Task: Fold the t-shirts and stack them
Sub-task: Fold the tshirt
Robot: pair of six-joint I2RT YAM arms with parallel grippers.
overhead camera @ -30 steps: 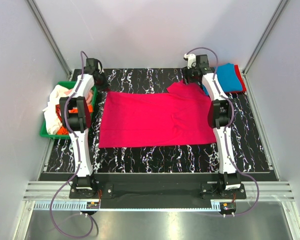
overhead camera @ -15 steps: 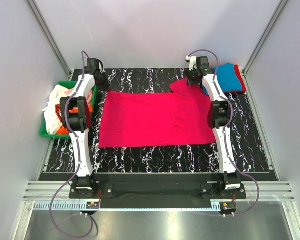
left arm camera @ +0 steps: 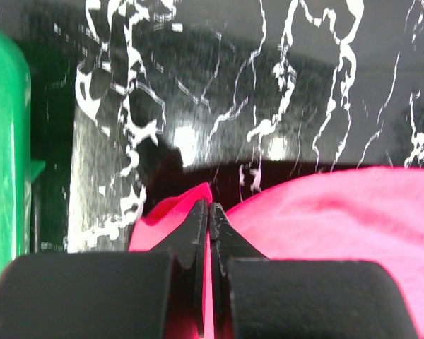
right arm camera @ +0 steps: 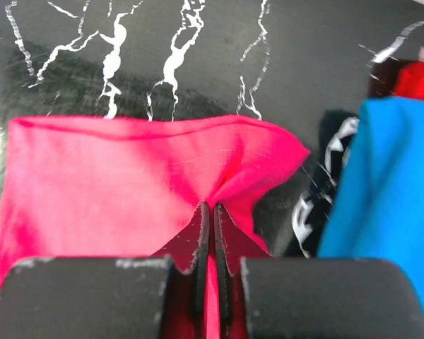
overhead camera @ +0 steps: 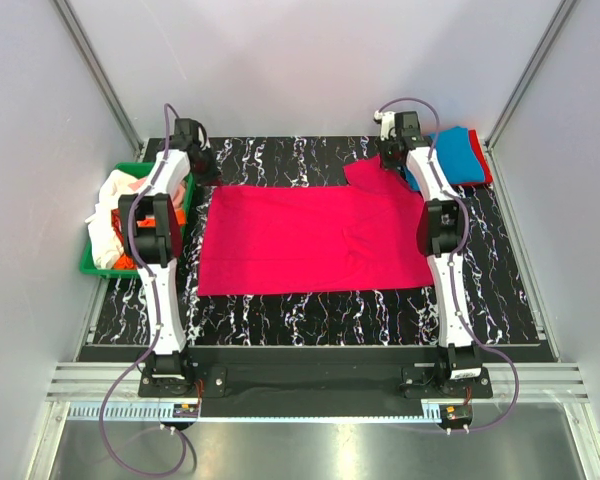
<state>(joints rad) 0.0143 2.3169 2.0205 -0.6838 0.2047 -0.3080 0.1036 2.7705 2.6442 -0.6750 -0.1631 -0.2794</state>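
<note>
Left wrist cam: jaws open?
No, the left gripper has its jaws shut on the magenta-pink cloth t-shirt.

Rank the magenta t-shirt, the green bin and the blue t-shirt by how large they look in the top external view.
1. magenta t-shirt, spread flat, by far the largest
2. green bin
3. blue t-shirt, folded, the smallest

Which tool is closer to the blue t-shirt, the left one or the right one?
The right. The right tool pinches the magenta t-shirt at its far right corner, just beside the blue t-shirt. The left tool pinches its far left corner, near the green bin.
</note>
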